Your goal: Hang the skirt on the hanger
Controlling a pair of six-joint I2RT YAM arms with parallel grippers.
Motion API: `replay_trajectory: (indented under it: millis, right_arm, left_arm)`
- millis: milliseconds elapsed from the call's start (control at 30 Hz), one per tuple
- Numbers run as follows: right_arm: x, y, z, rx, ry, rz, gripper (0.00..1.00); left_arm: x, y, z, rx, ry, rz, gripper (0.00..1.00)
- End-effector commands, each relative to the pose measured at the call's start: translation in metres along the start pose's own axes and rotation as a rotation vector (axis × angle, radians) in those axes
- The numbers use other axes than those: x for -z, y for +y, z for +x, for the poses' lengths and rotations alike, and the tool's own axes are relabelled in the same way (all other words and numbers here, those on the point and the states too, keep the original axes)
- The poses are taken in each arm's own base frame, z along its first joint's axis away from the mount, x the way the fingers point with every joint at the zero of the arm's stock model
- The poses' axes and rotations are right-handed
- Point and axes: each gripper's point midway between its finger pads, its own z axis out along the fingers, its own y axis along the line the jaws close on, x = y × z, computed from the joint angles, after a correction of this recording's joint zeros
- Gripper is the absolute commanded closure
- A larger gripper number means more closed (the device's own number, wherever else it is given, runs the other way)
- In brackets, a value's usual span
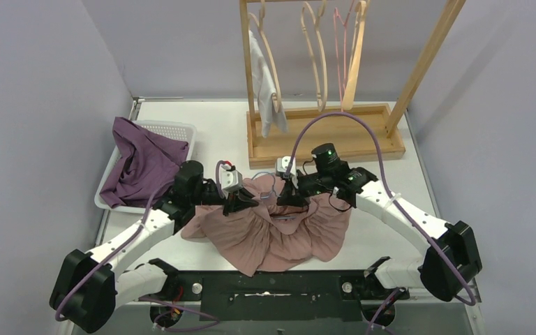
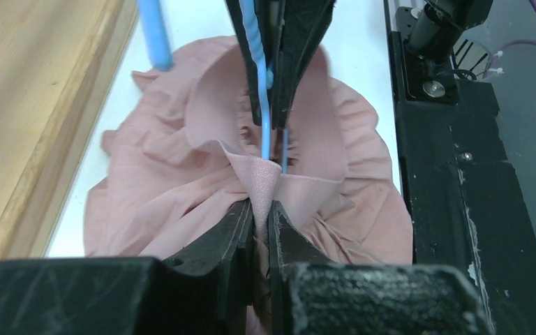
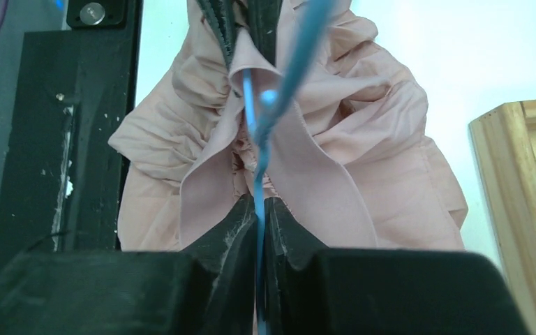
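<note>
skirt [image 1: 272, 234] 1 | blue hanger [image 3: 257, 185] 1 | basket [image 1: 174, 129] 1 | rack [image 1: 328, 155] 1 (wooden)

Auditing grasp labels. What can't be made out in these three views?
- Left hand: pinches skirt; depth of bite hidden by its fingers.
- Right hand: hanger wire runs between shut fingers; any fabric in there is hidden by them.
- Hanger shape: in top external, partly hidden by both hands and skirt; wrist views show only blue stretches, cut off at frame tops.
- Basket: mostly covered by purple garment.

Bright, even overhead light — soft shadows, near foregrounds blurred.
</note>
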Motion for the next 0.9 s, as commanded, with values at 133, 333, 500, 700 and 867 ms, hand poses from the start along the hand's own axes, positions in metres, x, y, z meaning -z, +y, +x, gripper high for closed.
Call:
replay_trajectory:
  millis: [133, 333, 500, 700, 867]
  right_arm:
    - [0.035, -0.007, -0.045, 0.161, -0.103, 0.182, 1.00]
    - [0.085, 0.006, -0.061, 0.131, -0.135, 0.276, 1.00]
    - [0.107, 0.016, -0.076, 0.122, -0.139, 0.294, 1.00]
    - [0.112, 0.012, -0.082, 0.038, -0.130, 0.320, 1.00]
    - [0.119, -0.006, -0.080, -0.127, -0.128, 0.445, 1.00]
  left_arm:
    - [0.042, 0.012, -0.035, -0.029, -0.065, -0.077, 0.87]
    - [0.074, 0.016, -0.024, 0.010, -0.043, -0.154, 0.86]
    - [0.082, 0.027, -0.062, -0.017, -0.089, -0.205, 0.58]
    - [0.092, 0.034, -0.141, -0.141, -0.188, -0.234, 0.42]
    - [0.076, 0.024, -0.164, -0.174, -0.247, -0.174, 0.42]
